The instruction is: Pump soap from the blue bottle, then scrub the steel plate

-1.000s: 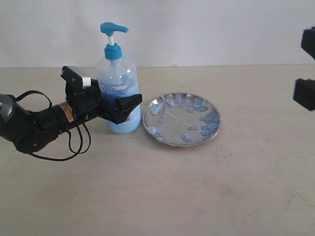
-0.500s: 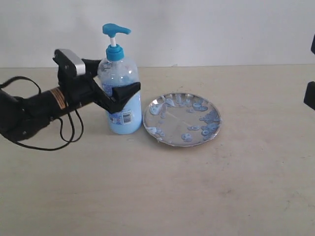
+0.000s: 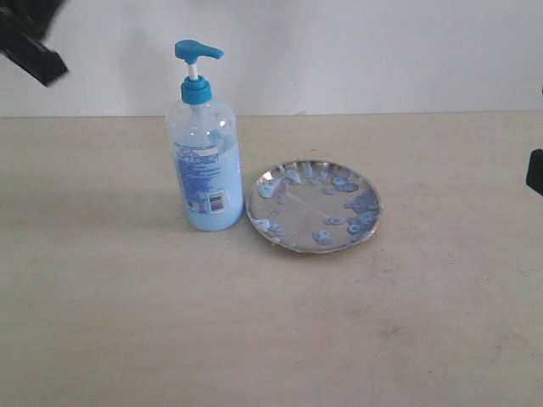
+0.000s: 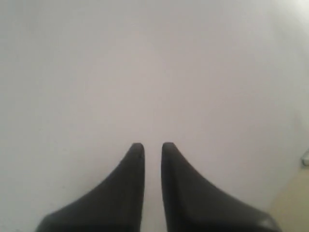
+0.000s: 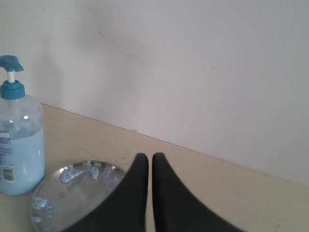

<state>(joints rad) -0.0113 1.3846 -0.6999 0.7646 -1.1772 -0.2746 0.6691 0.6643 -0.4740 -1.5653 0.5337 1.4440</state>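
Starting at the bottom of the exterior view, the table (image 3: 271,339) runs bare from the left edge to the right edge, a wide open strip in front of everything else. Farther back, near the middle of the frame, the steel plate (image 3: 299,216) lies flat, with pale blue blobs of soap (image 3: 356,203) scattered over it, most of them toward its right and far rim. Its left rim sits just beside the base of the blue bottle (image 3: 204,136); whether the two touch cannot be told. The bottle stands upright, its spout pointing to the right of the frame and its lower part filled with the same light blue liquid. The table is open to the left of the bottle and to the right of the plate, out to both frame edges. Behind them the tabletop ends at a plain white wall (image 3: 382,51).

Both arms are well apart from the bottle and plate. A dark blurred piece of the left arm (image 3: 30,38) shows in the upper left corner, and a dark sliver of the right arm (image 3: 536,172) at the right edge. The left gripper (image 4: 152,145) faces the white wall, its jaws drawn nearly together and clasping nothing. The right gripper (image 5: 146,155) is likewise pinched to a thin slit and empty, with the plate and bottle at the lower left of its view.
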